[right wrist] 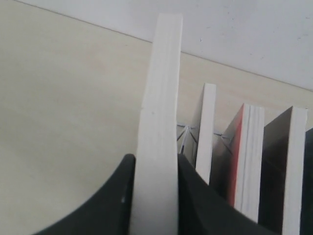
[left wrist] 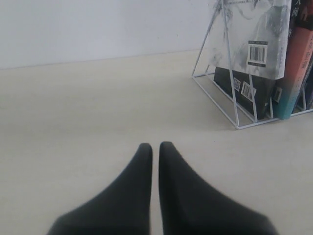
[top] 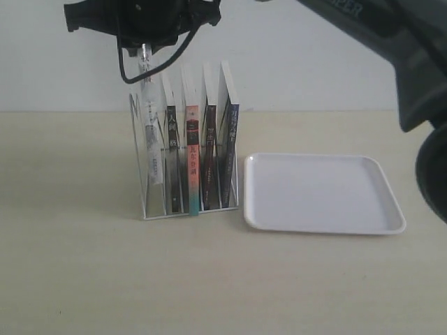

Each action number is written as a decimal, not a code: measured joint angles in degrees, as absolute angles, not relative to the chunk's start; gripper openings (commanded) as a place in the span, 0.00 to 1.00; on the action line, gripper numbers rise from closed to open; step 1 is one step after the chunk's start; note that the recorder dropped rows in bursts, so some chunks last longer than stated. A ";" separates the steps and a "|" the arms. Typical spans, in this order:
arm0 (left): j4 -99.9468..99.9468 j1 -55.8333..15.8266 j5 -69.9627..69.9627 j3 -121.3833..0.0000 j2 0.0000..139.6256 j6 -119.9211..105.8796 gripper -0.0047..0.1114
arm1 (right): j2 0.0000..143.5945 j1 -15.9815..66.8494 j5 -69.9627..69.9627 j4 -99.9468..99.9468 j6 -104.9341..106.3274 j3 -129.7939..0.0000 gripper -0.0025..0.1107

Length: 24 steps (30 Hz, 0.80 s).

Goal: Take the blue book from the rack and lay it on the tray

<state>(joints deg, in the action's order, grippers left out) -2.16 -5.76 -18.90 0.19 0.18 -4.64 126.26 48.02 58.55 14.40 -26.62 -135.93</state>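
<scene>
Across rack [top: 137, 132] from right tool's [right wrist: 155, 166] marbled book [top: 154, 150]: blue book [top: 231, 132].

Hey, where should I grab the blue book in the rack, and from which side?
Pinch its top edge from above: the blue book stands upright in the rack, end slot beside the tray, top clear of the wires.
</scene>
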 measured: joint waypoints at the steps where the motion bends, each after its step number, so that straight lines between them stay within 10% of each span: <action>1: -2.16 -5.76 -18.90 0.19 0.18 -4.64 0.08 | 126.94 48.02 58.15 14.71 -26.62 -135.93 0.02; 24: -2.16 -5.76 -18.90 0.19 0.18 -4.64 0.08 | 133.40 48.02 50.78 20.58 -27.61 -135.93 0.02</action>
